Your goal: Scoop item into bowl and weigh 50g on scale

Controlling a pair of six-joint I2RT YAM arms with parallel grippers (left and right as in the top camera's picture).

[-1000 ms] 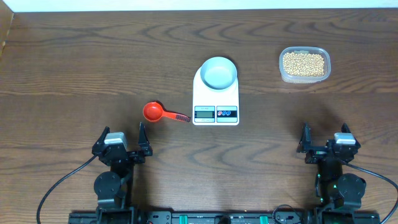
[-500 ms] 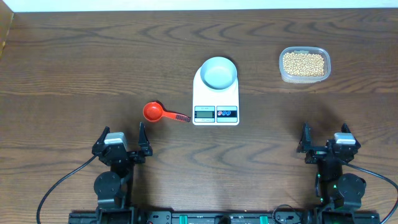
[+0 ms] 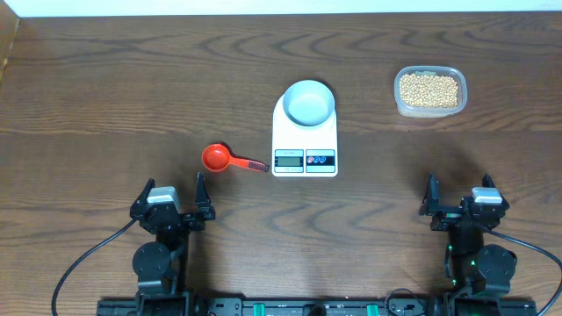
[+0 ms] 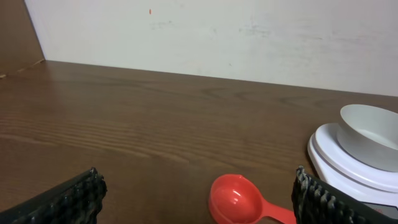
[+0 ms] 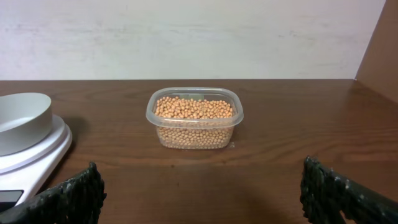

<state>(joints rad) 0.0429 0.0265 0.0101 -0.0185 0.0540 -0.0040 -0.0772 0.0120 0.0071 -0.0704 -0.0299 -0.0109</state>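
Now | left gripper (image 3: 172,186) and right gripper (image 3: 459,189) gape empty at table's (image 3: 105,88) front | beans (image 3: 428,89) in tub (image 3: 397,88), far right; bowl (image 3: 309,103) on scale (image 3: 305,140) | risk: display (image 3: 288,159) unreadable, perhaps untared; heaped red scoop (image 3: 216,157) spills beans crossing

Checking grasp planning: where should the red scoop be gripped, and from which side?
Grip the red scoop by its thin handle, from above, jaws across it: it lies flat, handle pointing toward the scale, and the round cup is wider.

I am resting both arms folded back, well apart. My left gripper (image 3: 172,187) and right gripper (image 3: 458,186) are pointing forward, jaws gaping wide, gripping nothing.
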